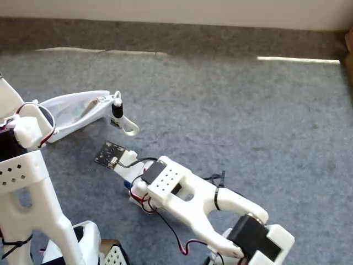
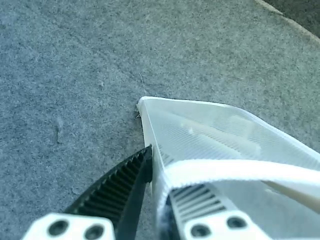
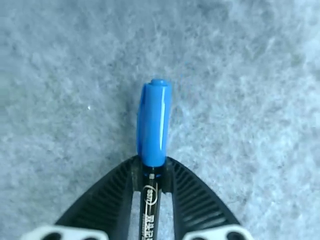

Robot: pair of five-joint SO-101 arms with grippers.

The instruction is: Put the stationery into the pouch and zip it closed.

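Note:
The white mesh pouch (image 1: 77, 113) lies at the left of the grey carpet, with its mouth towards the middle. My left gripper (image 2: 157, 172) is shut on the pouch (image 2: 220, 140) near one corner, one black finger (image 2: 125, 185) outside the mesh. A pale stick-like item (image 2: 295, 192) shows through the mesh. A small black-and-white piece (image 1: 117, 109) and a white loop (image 1: 130, 128) sit at the pouch's mouth. My right gripper (image 3: 152, 167) is shut on a pen with a blue cap (image 3: 152, 125), low over the carpet. In the high view the pen's blue (image 1: 128, 185) peeks out under the right arm.
Grey carpet (image 1: 248, 121) spreads wide to the right and behind the pouch. A pale wall edge (image 1: 220, 16) runs along the back. The left arm's white base (image 1: 33, 199) stands at the front left corner.

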